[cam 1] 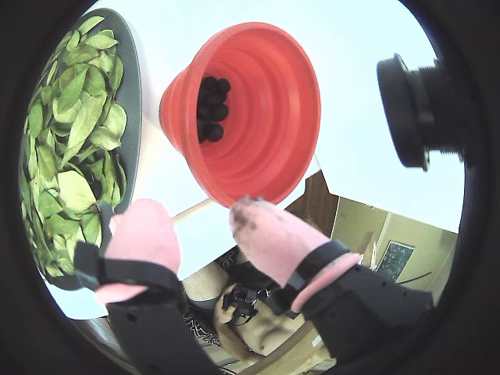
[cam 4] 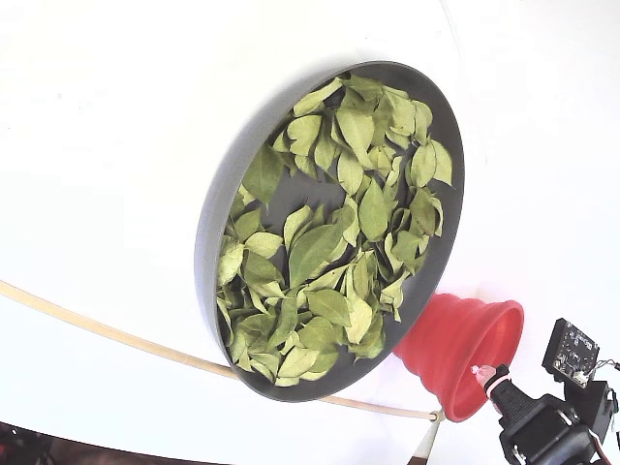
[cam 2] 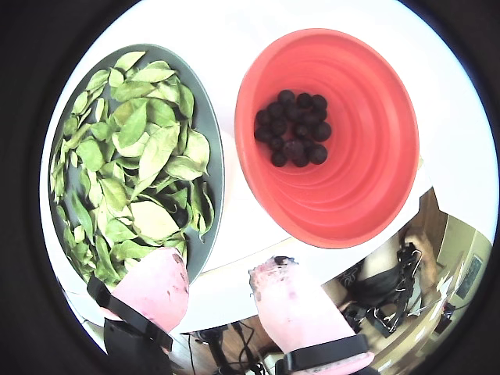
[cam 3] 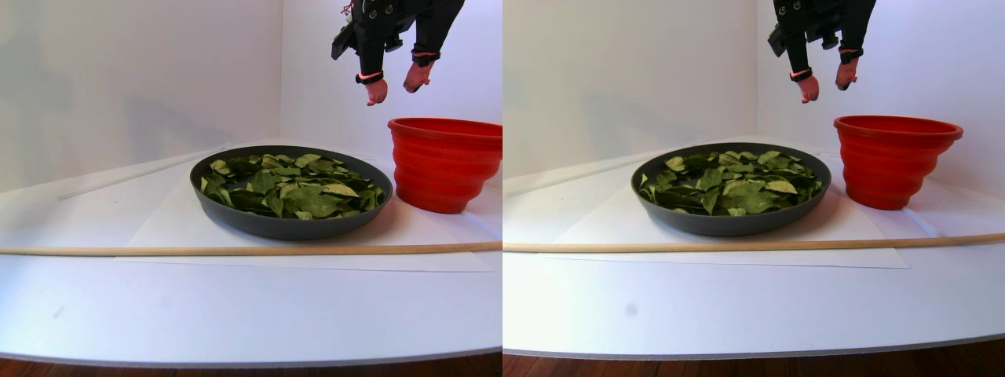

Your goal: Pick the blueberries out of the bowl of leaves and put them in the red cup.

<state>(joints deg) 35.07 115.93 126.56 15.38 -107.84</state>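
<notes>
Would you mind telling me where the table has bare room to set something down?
The white table is bare in front of the thin wooden stick, and left of the wide dark grey bowl of green leaves. It is crowded where the bowl nearly meets the ribbed red plastic cup, under the open pink-tipped gripper.

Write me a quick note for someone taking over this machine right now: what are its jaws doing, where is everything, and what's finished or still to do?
Gripper: open, empty, raised above the table between the bowl and the cup; its pink tips look berry-stained.
Blueberries: a cluster of about a dozen lies at the bottom of the red cup.
Bowl: beside the cup, full of leaves; no berry shows among them in any view.
Done: the berries seen are in the cup.
Left: check under the leaves for hidden berries; otherwise the job looks finished.
</notes>
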